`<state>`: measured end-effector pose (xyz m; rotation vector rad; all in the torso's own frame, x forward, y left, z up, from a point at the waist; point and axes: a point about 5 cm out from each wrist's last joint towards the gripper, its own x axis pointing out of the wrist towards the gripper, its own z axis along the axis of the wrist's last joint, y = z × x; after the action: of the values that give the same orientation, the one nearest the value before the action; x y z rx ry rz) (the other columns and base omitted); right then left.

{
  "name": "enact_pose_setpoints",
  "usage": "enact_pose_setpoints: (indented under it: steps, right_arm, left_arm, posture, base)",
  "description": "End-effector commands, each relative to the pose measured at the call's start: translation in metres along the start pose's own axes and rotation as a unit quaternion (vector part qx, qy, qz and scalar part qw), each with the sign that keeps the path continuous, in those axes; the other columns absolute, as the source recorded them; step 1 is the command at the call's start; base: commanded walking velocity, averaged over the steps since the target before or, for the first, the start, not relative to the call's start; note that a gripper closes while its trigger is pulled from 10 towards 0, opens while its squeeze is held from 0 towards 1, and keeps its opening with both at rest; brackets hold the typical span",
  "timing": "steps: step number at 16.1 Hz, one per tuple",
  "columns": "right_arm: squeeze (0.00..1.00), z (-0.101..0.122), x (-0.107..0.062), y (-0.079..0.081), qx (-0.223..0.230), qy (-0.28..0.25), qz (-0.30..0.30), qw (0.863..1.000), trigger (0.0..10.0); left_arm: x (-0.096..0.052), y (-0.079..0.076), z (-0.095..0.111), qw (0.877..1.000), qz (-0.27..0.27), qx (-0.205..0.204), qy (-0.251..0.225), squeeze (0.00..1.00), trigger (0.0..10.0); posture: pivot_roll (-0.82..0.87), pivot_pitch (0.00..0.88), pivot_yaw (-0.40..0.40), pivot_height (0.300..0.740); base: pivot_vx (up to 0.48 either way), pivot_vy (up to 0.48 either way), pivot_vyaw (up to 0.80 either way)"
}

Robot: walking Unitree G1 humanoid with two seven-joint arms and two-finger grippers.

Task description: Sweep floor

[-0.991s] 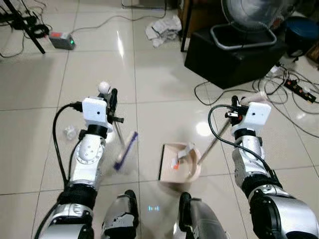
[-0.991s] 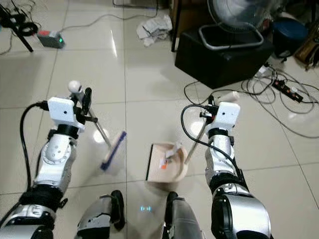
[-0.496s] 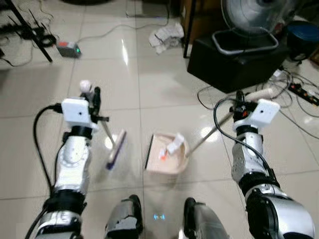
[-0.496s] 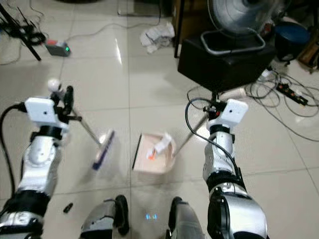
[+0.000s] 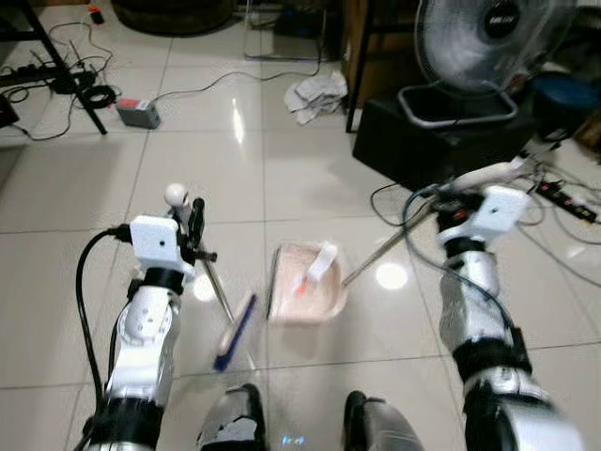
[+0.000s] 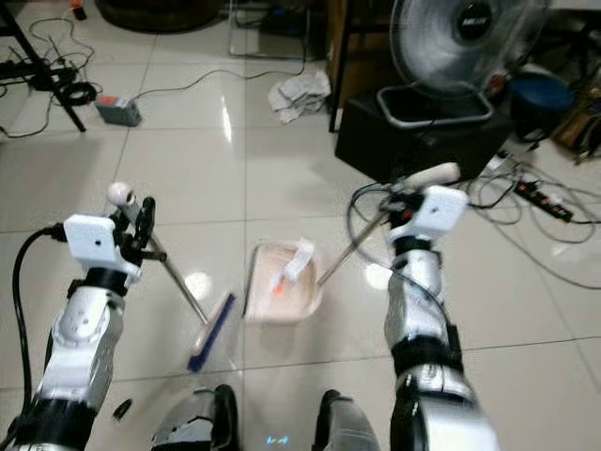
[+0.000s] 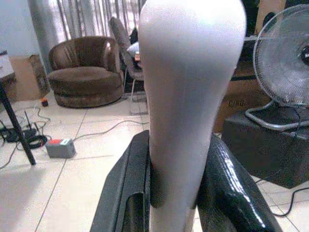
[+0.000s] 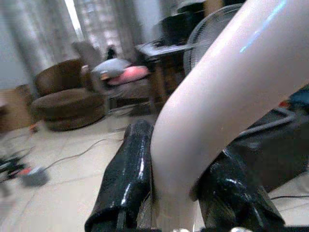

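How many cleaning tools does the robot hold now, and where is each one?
2. The broom is in the left pincer, its head on the floor beside the dustpan. The dustpan, held by the right pincer, rests on the tiles ahead.

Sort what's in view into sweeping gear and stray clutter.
Sweeping gear: broom in left gripper; dustpan, holding scraps, handle in right gripper.

Clutter: fan, black box, crumpled cloth, power strip, grey adapter.

On the glossy tiled floor (image 5: 310,178), the blue-bristled broom (image 5: 235,333) lies just left of the beige plastic dustpan (image 5: 305,296), with the black box (image 5: 441,141) under the round-caged standing fan (image 5: 488,42) behind to the right.
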<state>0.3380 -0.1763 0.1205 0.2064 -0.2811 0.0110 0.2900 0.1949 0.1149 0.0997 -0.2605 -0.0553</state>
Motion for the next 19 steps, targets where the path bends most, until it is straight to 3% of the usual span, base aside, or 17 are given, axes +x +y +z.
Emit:
enact_pose_setpoints:
  steps: [1, 3, 7, 14, 19]
  right_arm:
    - [0.0, 0.002, -0.001, 0.009, 0.018, -0.001, 0.022, 1.0, 10.0]
    - [0.0, 0.003, -0.005, 0.015, 0.046, -0.004, 0.033, 0.998, 10.0]
    - [0.0, 0.014, 0.003, 0.022, 0.064, 0.003, 0.059, 0.996, 10.0]
    - [0.0, 0.02, 0.004, 0.023, 0.082, 0.013, 0.075, 0.994, 10.0]
    - [0.0, 0.023, 0.008, 0.023, 0.052, 0.024, 0.088, 0.994, 10.0]
  left_arm:
    - [-0.001, -0.001, 0.009, 1.0, 0.002, 0.004, -0.019, 0.0, 10.0]
    - [-0.01, 0.003, 0.009, 1.0, 0.008, 0.009, -0.011, 0.0, 10.0]
    - [-0.023, 0.012, 0.005, 0.999, 0.01, 0.035, 0.012, 0.0, 10.0]
    - [-0.022, 0.017, 0.008, 0.999, 0.009, 0.045, 0.017, 0.0, 10.0]
    - [-0.02, 0.013, 0.002, 0.999, 0.01, 0.029, 0.039, 0.0, 10.0]
  posture:
    - [0.02, 0.11, 0.008, 0.74]
    - [0.03, 0.105, 0.018, 0.74]
    - [0.04, 0.1, 0.02, 0.74]
    - [0.05, 0.104, 0.03, 0.74]
    - [0.04, 0.108, 0.036, 0.74]
  base:
    - [0.0, -0.368, 0.0]
    - [0.0, -0.409, 0.0]
    - [0.0, -0.466, 0.0]
    - [0.0, -0.468, 0.0]
    - [0.0, -0.356, 0.16]
